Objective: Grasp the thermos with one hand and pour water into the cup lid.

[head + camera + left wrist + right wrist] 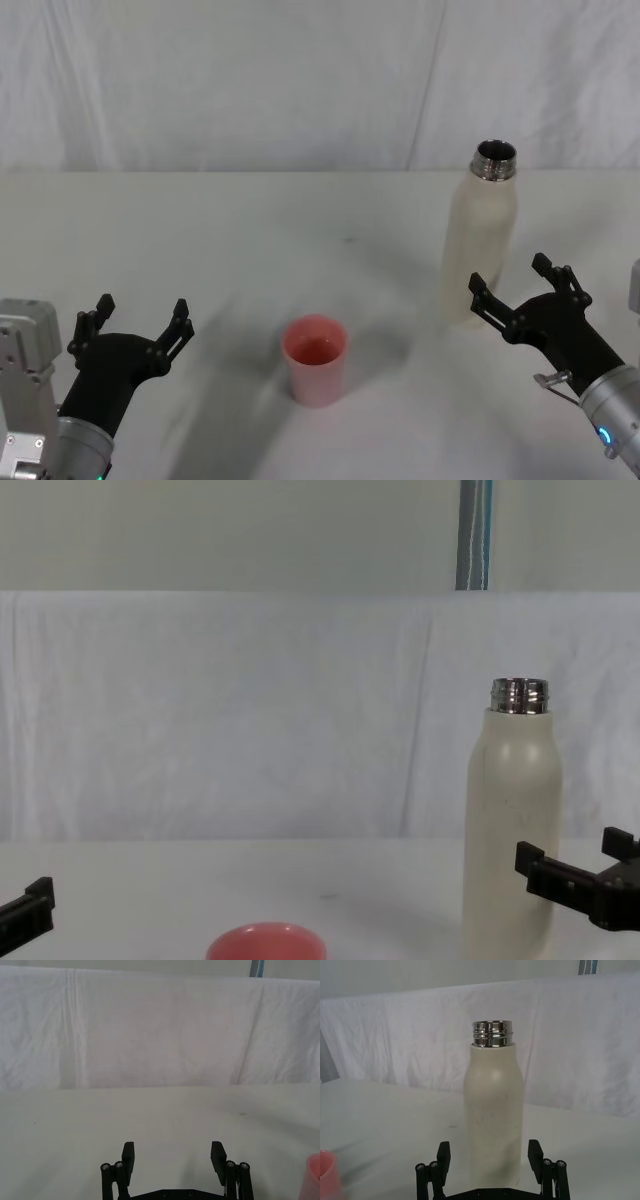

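The thermos (481, 236) stands upright on the white table (250, 230), on the robot's right side, with its steel neck uncovered. The cup lid (316, 359) stands near the middle of the table, mouth up, to the left of the thermos and closer to the robot; the two are apart.

The right gripper (521, 287) is low over the table just in front of the thermos, with its jaws spread wide and nothing between them. In the right wrist view the fingers (443, 1155) stand on both sides of the lower body of the thermos, but they do not touch it.

The left gripper (138, 322) is at the left side of the table, well apart from the cup lid. Its jaws are also spread and empty, and they point across the bare table toward the white cloth (150, 1030) behind.
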Motion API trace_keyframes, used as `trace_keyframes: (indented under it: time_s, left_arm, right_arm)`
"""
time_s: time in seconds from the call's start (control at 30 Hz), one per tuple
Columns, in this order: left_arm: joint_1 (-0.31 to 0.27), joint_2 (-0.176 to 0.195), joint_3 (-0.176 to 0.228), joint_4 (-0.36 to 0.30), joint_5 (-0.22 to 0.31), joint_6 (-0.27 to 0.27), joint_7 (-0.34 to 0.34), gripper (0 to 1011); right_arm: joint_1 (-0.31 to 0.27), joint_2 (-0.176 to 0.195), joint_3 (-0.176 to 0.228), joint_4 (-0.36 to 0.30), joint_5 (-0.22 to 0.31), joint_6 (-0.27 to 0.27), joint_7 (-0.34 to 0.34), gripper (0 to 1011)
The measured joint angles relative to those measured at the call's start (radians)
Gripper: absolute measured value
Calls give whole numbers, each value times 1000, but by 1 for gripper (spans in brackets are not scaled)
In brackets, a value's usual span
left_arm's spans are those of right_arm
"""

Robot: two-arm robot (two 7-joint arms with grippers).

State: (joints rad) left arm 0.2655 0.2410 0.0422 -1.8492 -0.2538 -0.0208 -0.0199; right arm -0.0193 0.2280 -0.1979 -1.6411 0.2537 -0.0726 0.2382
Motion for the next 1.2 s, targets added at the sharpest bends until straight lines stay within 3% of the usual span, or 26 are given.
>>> trace_keyframes:
  time_s: [0.6,1.2]
  left_arm:
    - [0,0,0,0,0,0,0,1001]
    - [0,0,0,0,0,0,0,1001]
  right_arm:
    - [-35,-6,-21,-1,-3,-99,40,1000]
    - [-47,5,-53,-1,7,-123,75,1000]
